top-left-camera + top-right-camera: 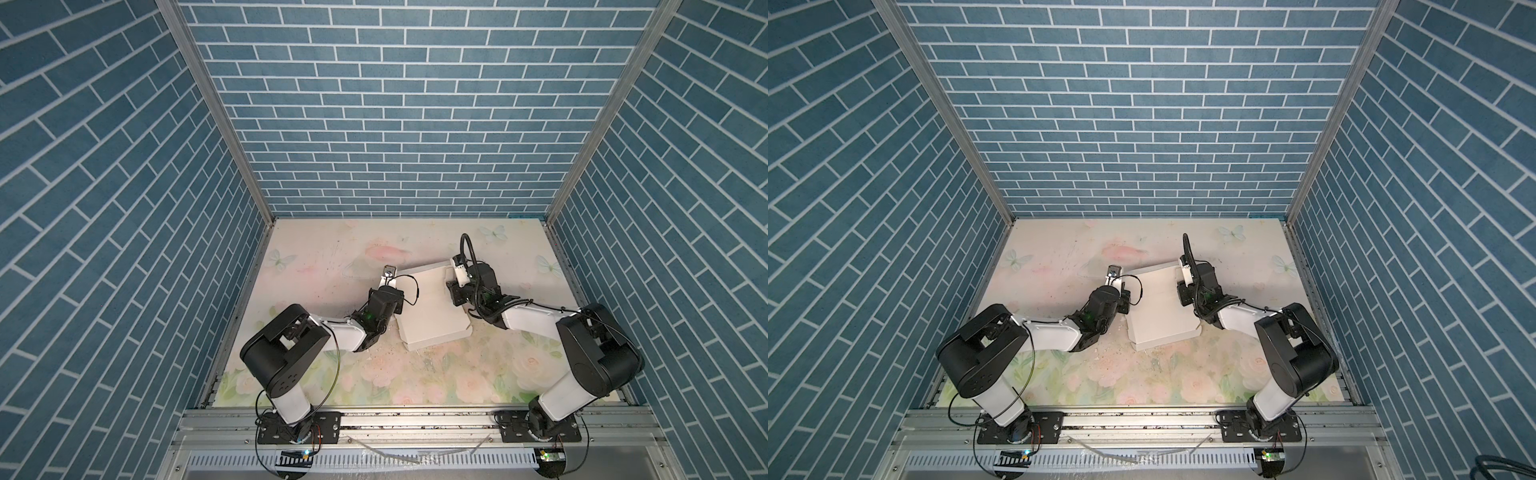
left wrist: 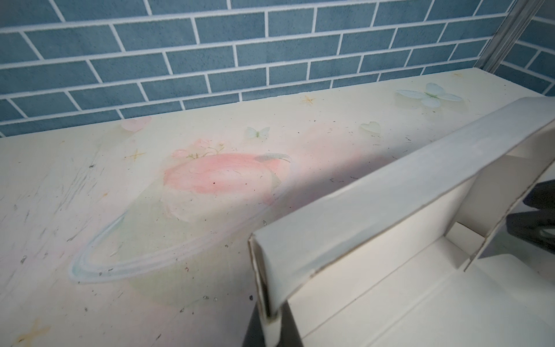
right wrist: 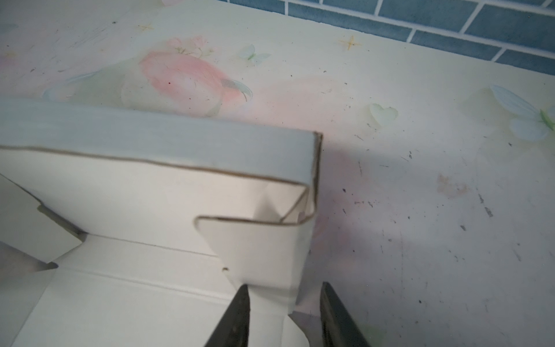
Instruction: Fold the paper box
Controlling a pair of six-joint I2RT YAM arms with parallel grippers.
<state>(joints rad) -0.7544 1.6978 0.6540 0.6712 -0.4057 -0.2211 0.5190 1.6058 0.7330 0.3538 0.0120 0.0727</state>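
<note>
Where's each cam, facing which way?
Top views: high in front, facing down toward back wall; both arms, paper box.
Left wrist: on its arm, along the box wall; left gripper jaws pinch it.
Right wrist: on its arm, over the box corner; right gripper jaws straddle a flap.
Wrist views share the pink planet print.

Scuffed pastel tabletop point(image 1: 332, 249), butterfly print point(image 1: 281, 259) near its left edge, pink planet print point(image 2: 216, 177), blue brick-pattern walls point(image 1: 399, 124) on three sides, aluminium rail point(image 1: 415, 419) along the front edge.
</note>
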